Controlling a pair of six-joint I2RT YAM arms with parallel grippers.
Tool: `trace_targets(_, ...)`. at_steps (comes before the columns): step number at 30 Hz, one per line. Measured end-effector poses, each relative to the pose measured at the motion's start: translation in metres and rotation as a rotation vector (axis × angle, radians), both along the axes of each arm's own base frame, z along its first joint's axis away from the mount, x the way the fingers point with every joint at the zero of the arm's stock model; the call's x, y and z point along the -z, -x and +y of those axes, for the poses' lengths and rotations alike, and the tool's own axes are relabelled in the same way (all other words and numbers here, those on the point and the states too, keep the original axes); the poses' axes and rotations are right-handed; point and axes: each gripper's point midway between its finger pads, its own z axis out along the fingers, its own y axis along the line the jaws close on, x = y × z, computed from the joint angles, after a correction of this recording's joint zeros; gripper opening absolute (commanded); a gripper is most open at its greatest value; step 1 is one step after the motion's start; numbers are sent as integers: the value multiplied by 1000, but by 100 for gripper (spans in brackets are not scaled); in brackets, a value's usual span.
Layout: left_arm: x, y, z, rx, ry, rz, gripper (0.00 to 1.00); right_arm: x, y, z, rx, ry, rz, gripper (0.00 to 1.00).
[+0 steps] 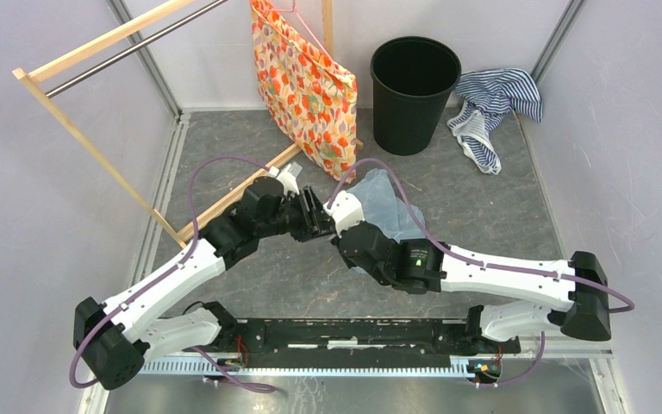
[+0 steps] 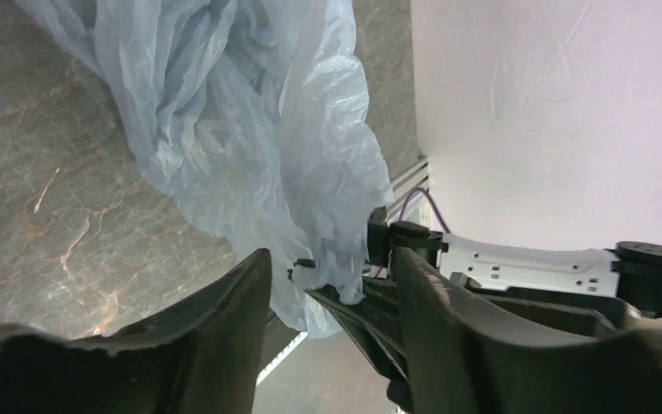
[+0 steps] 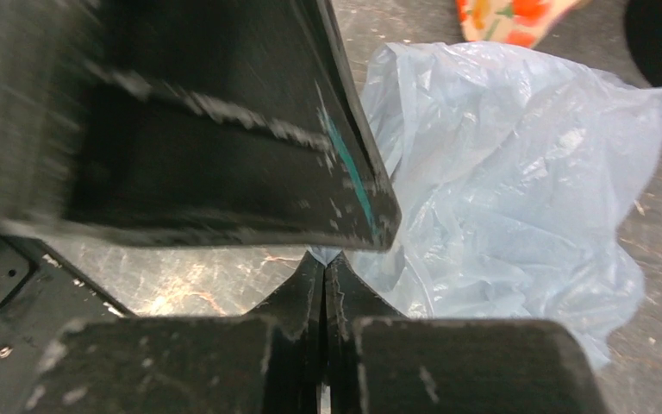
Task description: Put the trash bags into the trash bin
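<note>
The pale-blue crinkly trash bag (image 1: 385, 203) hangs from my right gripper above the grey table, in front of the black round trash bin (image 1: 414, 90) that stands upright at the back. My right gripper (image 1: 336, 226) is shut on a corner of the bag's edge; in the right wrist view its fingertips (image 3: 325, 263) pinch the plastic of the bag (image 3: 517, 172). My left gripper (image 1: 315, 214) is open. In the left wrist view its jaws straddle the right gripper's tips, and the pinched bag edge (image 2: 336, 267) lies between them, without closing on it. The bag (image 2: 250, 112) hangs beyond.
An orange floral fabric bag (image 1: 306, 86) hangs from a wooden rack (image 1: 95, 147) at the back left, next to the bin. A blue-white striped cloth (image 1: 491, 108) lies right of the bin. Grey walls enclose the table on the left, right and back.
</note>
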Motion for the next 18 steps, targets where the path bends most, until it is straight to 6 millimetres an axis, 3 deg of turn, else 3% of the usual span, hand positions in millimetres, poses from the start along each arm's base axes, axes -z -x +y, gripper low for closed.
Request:
trace_targets(5, -39, -10, 8, -60, 11, -86, 81, -15, -5, -26, 65, -12, -20, 0)
trace_targets(7, -52, -13, 14, -91, 14, -127, 81, -27, -4, -39, 85, -54, -30, 0)
trace_targets(10, -52, -16, 21, -127, -1, -142, 76, -42, -1, -58, 107, -105, -44, 0)
trace_targets(13, -28, -20, 25, -154, -47, -122, 68, -54, 2, -72, 122, -142, -53, 0)
trace_targets(18, 63, -20, 31, -163, -197, 11, 60, -58, 6, -89, 141, -145, -49, 0)
